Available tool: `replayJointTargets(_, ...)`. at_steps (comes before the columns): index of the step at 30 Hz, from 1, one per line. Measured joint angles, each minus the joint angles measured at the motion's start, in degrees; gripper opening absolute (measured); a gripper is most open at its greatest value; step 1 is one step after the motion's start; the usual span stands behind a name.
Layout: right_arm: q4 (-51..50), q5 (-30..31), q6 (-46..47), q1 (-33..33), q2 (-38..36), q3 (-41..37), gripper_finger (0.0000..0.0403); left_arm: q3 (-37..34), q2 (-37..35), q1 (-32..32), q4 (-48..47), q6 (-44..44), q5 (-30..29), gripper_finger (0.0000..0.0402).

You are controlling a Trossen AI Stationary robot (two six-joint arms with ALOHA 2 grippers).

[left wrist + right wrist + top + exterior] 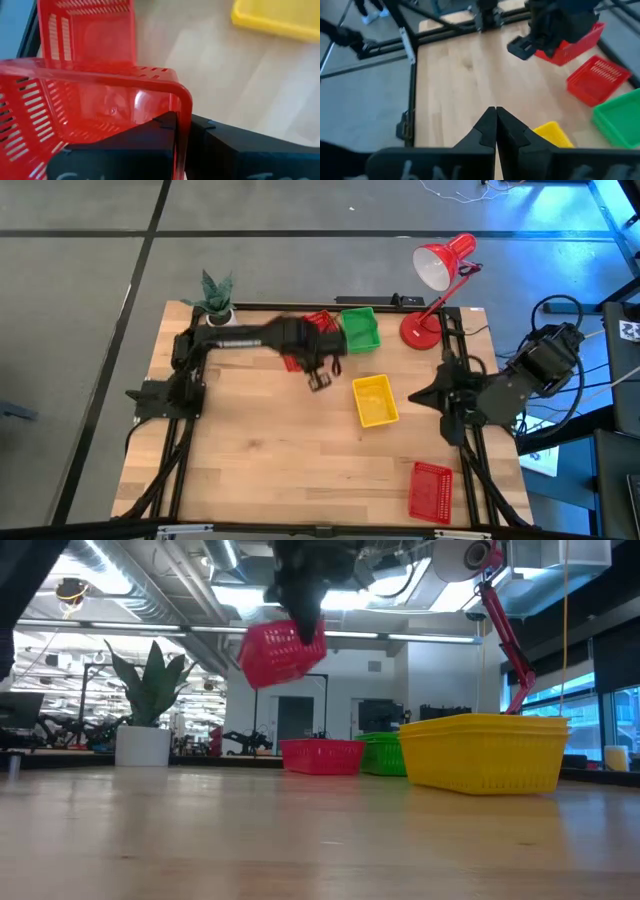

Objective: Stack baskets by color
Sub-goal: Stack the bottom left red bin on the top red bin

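Note:
My left gripper point(320, 377) hangs over the far middle of the table, shut on a red basket point(283, 652) that is high above the wood. Under and beyond it, a second red basket point(318, 322) rests on its base beside a green basket point(360, 328). Nearer the middle of the table is a yellow basket point(375, 400). A third red basket point(430, 492) lies by the near right corner. My right gripper point(495, 117) is shut on nothing and waits high at the table's right edge point(418, 395). My left gripper holds the red basket by one side wall near a corner of the rim point(180, 107). One finger is inside the basket and the other finger point(220, 137) is outside. The fingers slant steeply down from above. The basket is lifted clear and hangs tilted.
A potted plant point(215, 300) stands at the far left corner. A red desk lamp point(440, 265) stands at the far right, its base point(420, 330) on the table. The near left half of the table shows bare wood.

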Motion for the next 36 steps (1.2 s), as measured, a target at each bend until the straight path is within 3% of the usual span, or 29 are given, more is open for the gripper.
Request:
replayJointTargets(12, -0.1, 8.8, -1.5, 0.0, -2.0, 0.0, 0.0001, -0.1, 2.2, 14.8, 13.9, 12.2, 5.3, 0.0)
replayJointTargets(23, -0.4, 12.6, -1.4, 0.0, -2.2, 0.0, 0.0001, -0.1, 9.4, 15.7, 19.9, 16.0, 9.9, 0.0)
replayJointTargets(36, -0.4, 12.9, -1.0, 0.0, -2.3, 0.0, 0.0001, -0.1, 11.9, 15.5, 17.3, 18.8, 7.7, 0.0)
